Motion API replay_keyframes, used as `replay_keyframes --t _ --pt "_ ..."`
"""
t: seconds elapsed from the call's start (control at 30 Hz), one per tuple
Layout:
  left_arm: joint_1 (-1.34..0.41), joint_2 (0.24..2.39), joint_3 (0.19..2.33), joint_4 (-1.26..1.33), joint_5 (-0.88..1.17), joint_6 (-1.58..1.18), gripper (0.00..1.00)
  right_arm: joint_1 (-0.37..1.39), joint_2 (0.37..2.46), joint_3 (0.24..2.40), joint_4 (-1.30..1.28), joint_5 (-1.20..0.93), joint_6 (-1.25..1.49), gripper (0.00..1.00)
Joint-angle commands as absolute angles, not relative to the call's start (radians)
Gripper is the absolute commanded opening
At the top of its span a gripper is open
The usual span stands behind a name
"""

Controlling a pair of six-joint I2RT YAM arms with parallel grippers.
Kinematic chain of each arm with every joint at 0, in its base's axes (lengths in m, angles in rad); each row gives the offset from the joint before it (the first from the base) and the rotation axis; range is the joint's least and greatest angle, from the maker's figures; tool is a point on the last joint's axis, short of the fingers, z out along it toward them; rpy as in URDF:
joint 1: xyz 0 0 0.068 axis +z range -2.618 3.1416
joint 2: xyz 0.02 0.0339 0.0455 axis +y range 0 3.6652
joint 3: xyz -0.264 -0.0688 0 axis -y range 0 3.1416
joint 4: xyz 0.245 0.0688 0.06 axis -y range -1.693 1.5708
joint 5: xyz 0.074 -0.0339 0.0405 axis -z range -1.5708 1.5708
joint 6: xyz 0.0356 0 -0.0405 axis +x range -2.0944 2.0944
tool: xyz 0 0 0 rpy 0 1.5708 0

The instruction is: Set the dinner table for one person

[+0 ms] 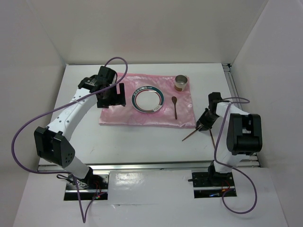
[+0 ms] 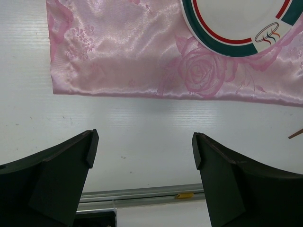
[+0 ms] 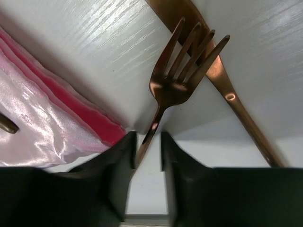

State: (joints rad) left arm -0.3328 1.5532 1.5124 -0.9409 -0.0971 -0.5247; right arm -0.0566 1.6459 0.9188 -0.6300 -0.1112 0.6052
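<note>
White rectangular bench [image 1: 142, 142] spanning the walled enclosure, shiny pink rose-patterned cloth [image 1: 118, 116] at far centre, white teal-rimmed plate [image 1: 147, 100] upon it, left claw [image 2: 144, 149] spread at cloth's left edge, right claw [image 3: 147, 146] right of cloth, closing on copper fork's handle, tines crossing copper knife [image 3: 236, 109]

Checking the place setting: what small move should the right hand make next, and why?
Probably lift the fork clear of the knife crossing beneath it; the right hand is closing on its handle, and the spoon already lies right of the plate.
</note>
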Motion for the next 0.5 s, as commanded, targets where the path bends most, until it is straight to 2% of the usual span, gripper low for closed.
replay_keyframes --t 0.0,0.17,0.27,0.47 --pt "-0.337 1.529 1.522 -0.928 -0.103 -0.511 1.0 -0.049 1.675 0.882 -0.563 -0.065 0.615 0.34" --pt "-0.337 1.529 1.532 -0.937 -0.103 -0.511 1.0 -0.028 1.623 0.9 -0.615 0.032 0.636 0.0" --pt "-0.337 1.529 1.545 -0.937 -0.103 -0.511 1.0 0.012 1.534 0.948 -0.678 0.107 0.626 0.0" --pt "-0.337 1.529 1.617 -0.974 -0.115 -0.543 1.0 0.141 1.46 1.181 -0.73 0.048 0.511 0.0"
